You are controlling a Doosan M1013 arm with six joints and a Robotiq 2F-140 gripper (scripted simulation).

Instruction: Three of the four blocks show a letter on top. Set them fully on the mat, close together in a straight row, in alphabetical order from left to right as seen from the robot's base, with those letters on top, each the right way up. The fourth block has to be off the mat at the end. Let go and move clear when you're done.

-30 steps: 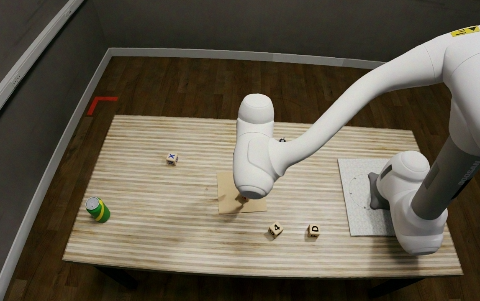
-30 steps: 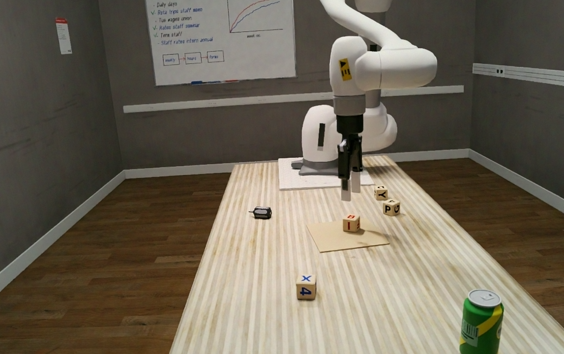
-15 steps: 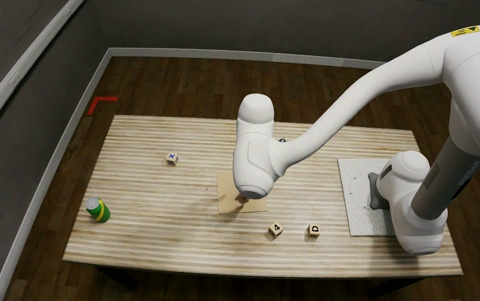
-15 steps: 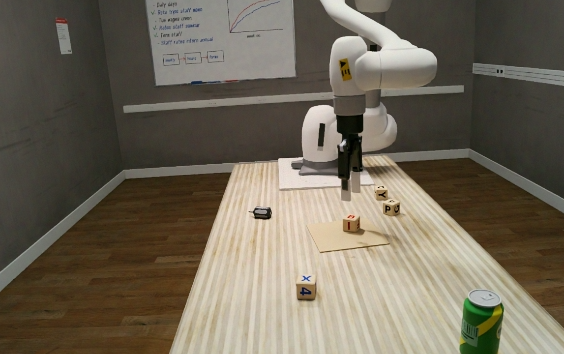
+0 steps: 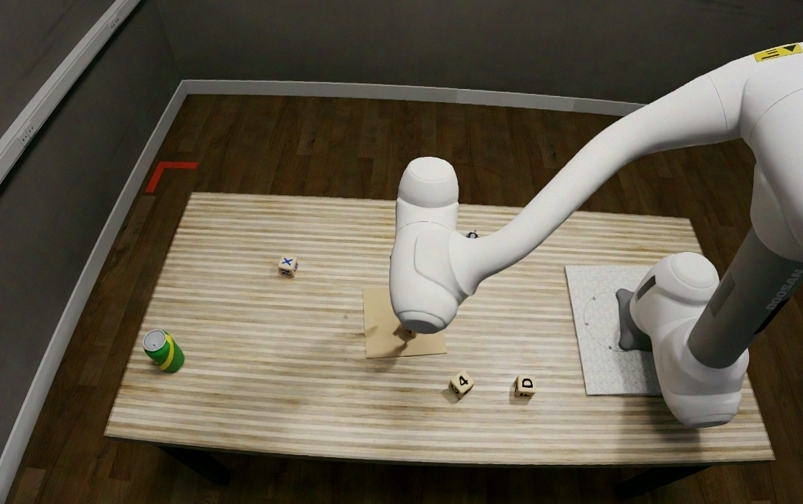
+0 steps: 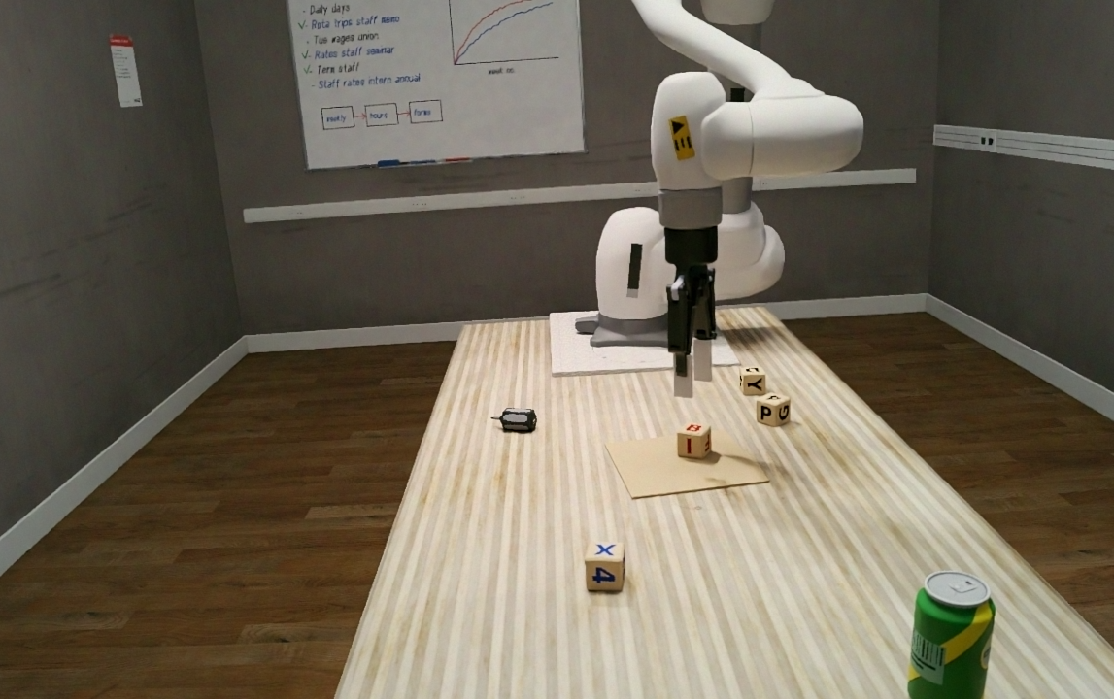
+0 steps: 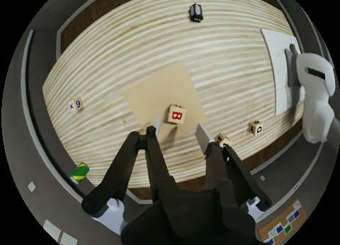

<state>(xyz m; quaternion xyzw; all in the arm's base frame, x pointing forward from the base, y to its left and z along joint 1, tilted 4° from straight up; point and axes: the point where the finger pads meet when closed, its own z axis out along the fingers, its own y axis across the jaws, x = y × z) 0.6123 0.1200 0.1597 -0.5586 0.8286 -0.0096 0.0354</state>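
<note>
The block with a red B on top (image 5: 409,332) (image 6: 693,441) (image 7: 176,114) sits on the tan mat (image 5: 379,348) (image 6: 647,474) (image 7: 159,82), mostly hidden by the arm in the top view. My gripper (image 6: 692,380) (image 7: 179,125) is partly open and empty, pointing down above that block; the arm hides it in the top view. Off the mat are the block with a black 4 on top (image 5: 461,383) (image 6: 772,409) (image 7: 222,140), the block with D on top (image 5: 524,386) (image 6: 752,381) (image 7: 256,128) and the block with a blue X on top (image 5: 287,267) (image 6: 605,565) (image 7: 75,105).
A green can (image 5: 164,351) (image 6: 952,639) (image 7: 79,173) stands near the table end far from the base. A small dark object (image 6: 518,419) (image 7: 196,13) lies toward the long edge opposite the 4 and D blocks. The arm's base stands on a pale plate (image 5: 592,376) (image 6: 569,356) (image 7: 280,78).
</note>
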